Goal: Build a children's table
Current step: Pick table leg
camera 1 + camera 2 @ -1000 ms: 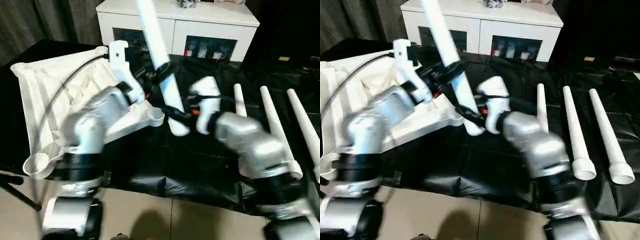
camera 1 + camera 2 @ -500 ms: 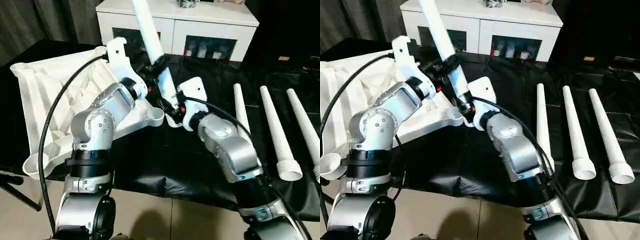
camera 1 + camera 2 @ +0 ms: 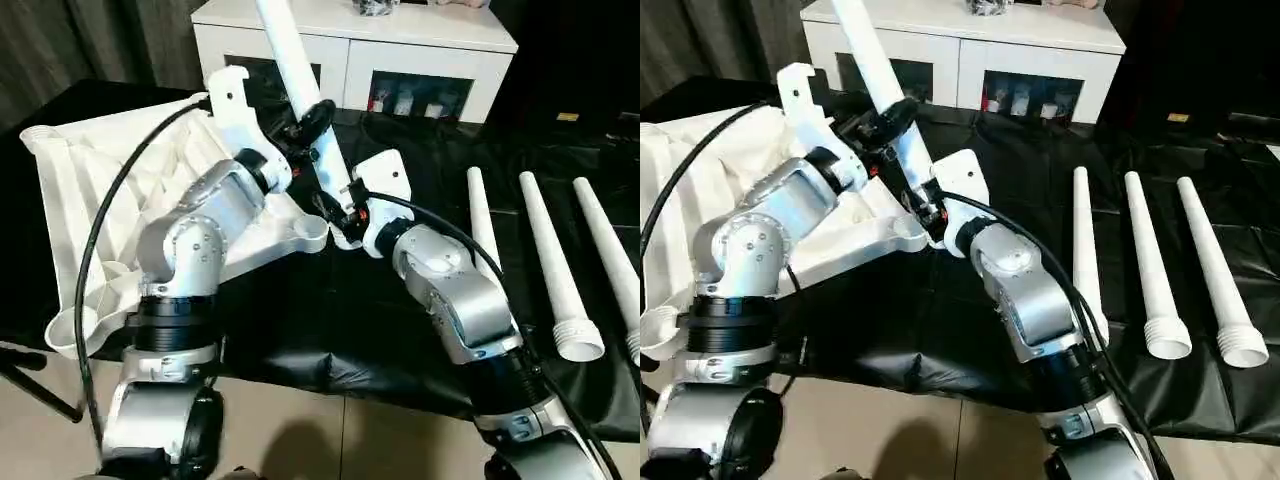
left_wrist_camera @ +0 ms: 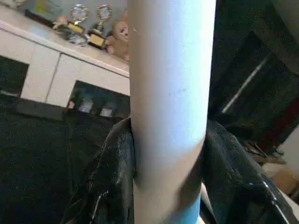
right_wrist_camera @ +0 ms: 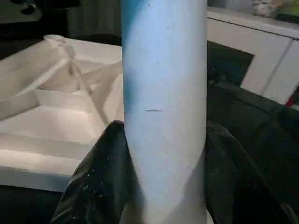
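- Could shove the tabletop (image 3: 110, 200) – lying ribbed side up on the left of the black-covered counter (image 3: 400, 330), with one corner close to the front edge – sideways or off that edge, if pressing down on a leg that is not square to its socket.
- Could miss or jam in the corner socket (image 3: 312, 236): holds the leg (image 3: 290, 45) at a slant, top leaning toward the white cabinet (image 3: 420, 45), foot just beside the socket and hidden behind the right wrist. Cannot tell whether seated at all, so pushing now risks wedging the end on the rim.
- Could twist or bind the tube between two grips pulling differently: left jaws closed around the leg higher up, black fingers (image 4: 112, 177) hugging both sides; right jaws closed around it near the foot, fingers (image 5: 100, 182) pressed to both sides likewise.
- Could let the smooth, tapered plastic slide through either grip under a downward push – little to bite on.
- Could snag the loose black cable (image 3: 120, 200) arching over the tabletop on a rib or corner.
- Could roll the three spare legs (image 3: 545, 260), lying side by side on the right well apart from the work, if jolting the counter.
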